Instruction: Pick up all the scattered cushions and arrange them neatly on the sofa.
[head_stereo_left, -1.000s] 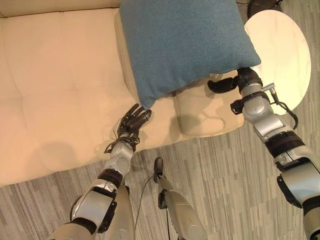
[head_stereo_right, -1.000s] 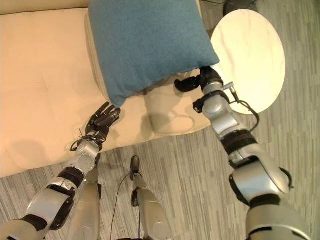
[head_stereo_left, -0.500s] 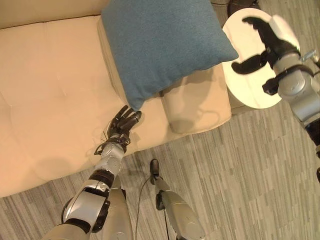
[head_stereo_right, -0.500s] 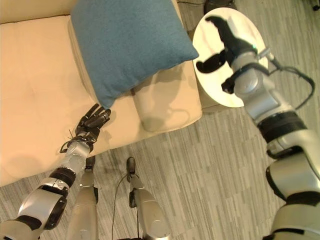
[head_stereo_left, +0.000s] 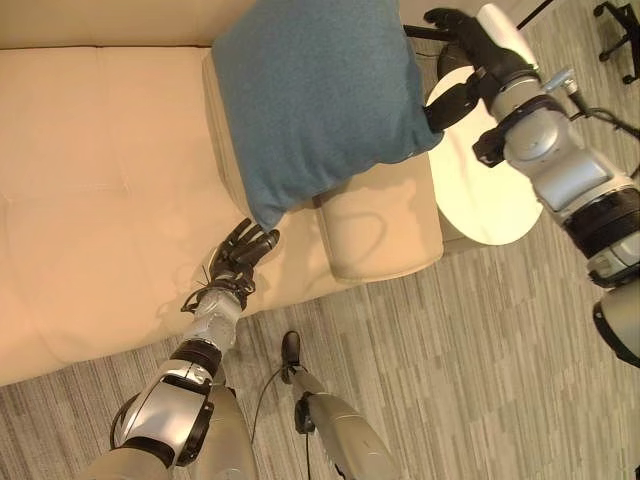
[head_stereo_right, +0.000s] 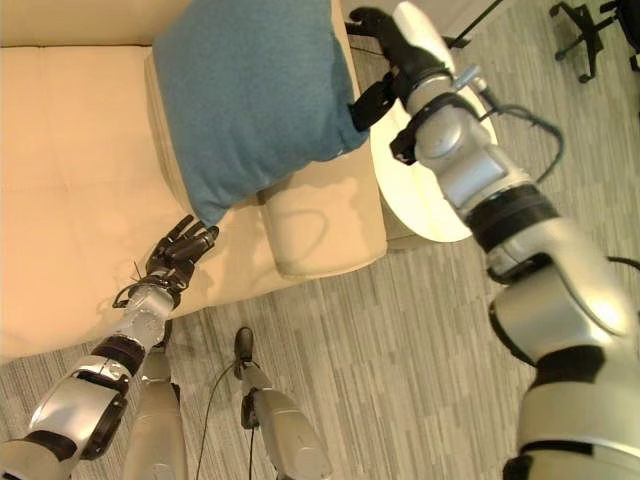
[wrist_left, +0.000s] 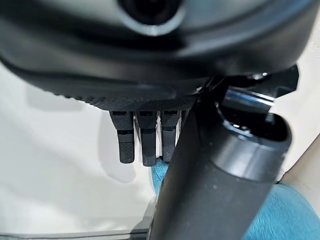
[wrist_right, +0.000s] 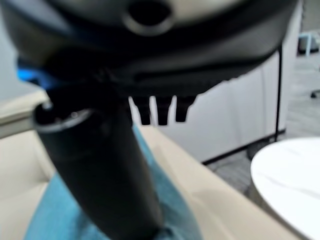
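A teal cushion (head_stereo_left: 315, 95) leans upright against the inside of the cream sofa's armrest (head_stereo_left: 375, 225), its lower corner hanging over the seat (head_stereo_left: 100, 180). My left hand (head_stereo_left: 238, 258) lies open on the seat's front edge, fingers pointing at that lower corner, just short of it. In the left wrist view the cushion's corner (wrist_left: 158, 171) shows right past the straight fingers. My right hand (head_stereo_left: 478, 50) is open at the cushion's upper right edge, thumb against the fabric and fingers spread above it. The right wrist view has the teal cushion (wrist_right: 50, 220) beneath the thumb.
A round white side table (head_stereo_left: 485, 195) stands right beside the armrest, under my right forearm. A black office chair base (head_stereo_left: 620, 30) is at the far right on the grey striped carpet (head_stereo_left: 480, 350). The sofa seat to the left of the cushion is bare.
My right hand left the cushion's lower right corner, swung out over the table, and has come back higher against its right edge. The camera shifted; the left hand stayed put.
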